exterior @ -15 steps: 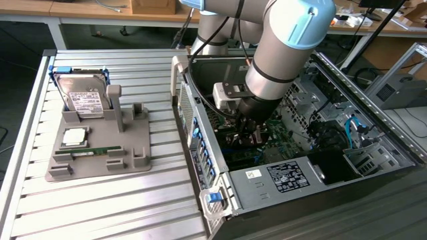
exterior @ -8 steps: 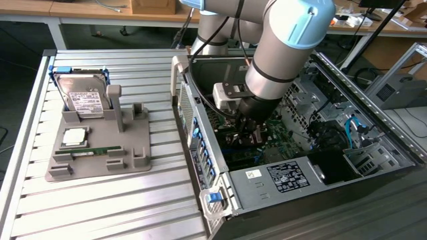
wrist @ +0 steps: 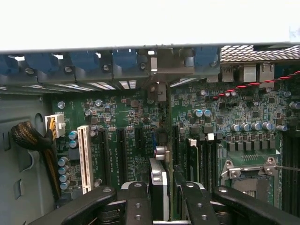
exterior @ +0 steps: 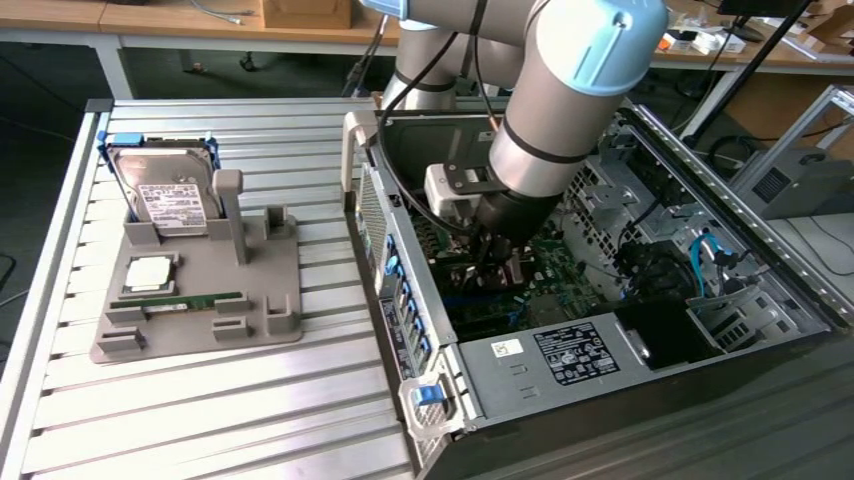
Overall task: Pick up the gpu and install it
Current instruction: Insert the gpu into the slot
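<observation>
The gripper [wrist: 161, 204] is pinching the gpu [wrist: 158, 185] between its two black fingers [wrist: 136, 204]. The gpu stands on its thin edge. It looks like a silvery strip going from the gripper toward the back wall of the case [exterior: 574, 385]. In the exterior view the gripper [exterior: 501, 258] is low inside the open case, right over the green board [wrist: 126, 154].

I think the step now is pushing the gpu into a slot on the board. To do it well, the gpu should be straight up and not lean to either side. It should line up with the long dark slot under it. I cannot tell if it touches that slot yet. Its far end should meet the gap in the back wall, near the blue clips [wrist: 84, 61]. The push should be slow and even, because the board could bend. The white slot [wrist: 85, 157] is off to one side, so it looks like the wrong one.

Well apart, on the table [exterior: 240, 420], a grey stand [exterior: 274, 270] holds the hard drive [exterior: 167, 195] and the memory stick [exterior: 194, 300].
</observation>
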### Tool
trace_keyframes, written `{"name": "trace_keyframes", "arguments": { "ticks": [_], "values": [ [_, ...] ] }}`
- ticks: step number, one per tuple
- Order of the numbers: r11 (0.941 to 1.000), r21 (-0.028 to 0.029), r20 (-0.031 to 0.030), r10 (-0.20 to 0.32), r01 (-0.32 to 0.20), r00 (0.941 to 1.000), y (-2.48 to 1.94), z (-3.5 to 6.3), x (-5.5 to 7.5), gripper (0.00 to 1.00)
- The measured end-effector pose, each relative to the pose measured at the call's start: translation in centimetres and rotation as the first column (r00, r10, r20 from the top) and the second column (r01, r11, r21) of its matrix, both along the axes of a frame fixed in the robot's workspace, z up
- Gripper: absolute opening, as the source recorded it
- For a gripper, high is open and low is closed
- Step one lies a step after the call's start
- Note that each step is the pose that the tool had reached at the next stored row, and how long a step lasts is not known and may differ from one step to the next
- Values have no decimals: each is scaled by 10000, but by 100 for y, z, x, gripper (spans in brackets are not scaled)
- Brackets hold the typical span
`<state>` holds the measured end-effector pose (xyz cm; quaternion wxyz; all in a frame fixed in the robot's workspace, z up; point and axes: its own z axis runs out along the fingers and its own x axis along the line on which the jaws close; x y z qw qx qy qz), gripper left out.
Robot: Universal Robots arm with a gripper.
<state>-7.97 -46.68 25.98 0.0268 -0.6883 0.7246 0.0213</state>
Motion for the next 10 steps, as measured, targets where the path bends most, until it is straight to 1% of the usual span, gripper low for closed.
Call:
{"name": "trace_keyframes", "arguments": {
  "ticks": [3, 10],
  "values": [
    [10000, -29, -2, 1, -1, 10000, -1, -4, 1, 30],
    [9999, -72, 0, 79, -79, 10000, 0, -11, 1, 30]
  ]
}}
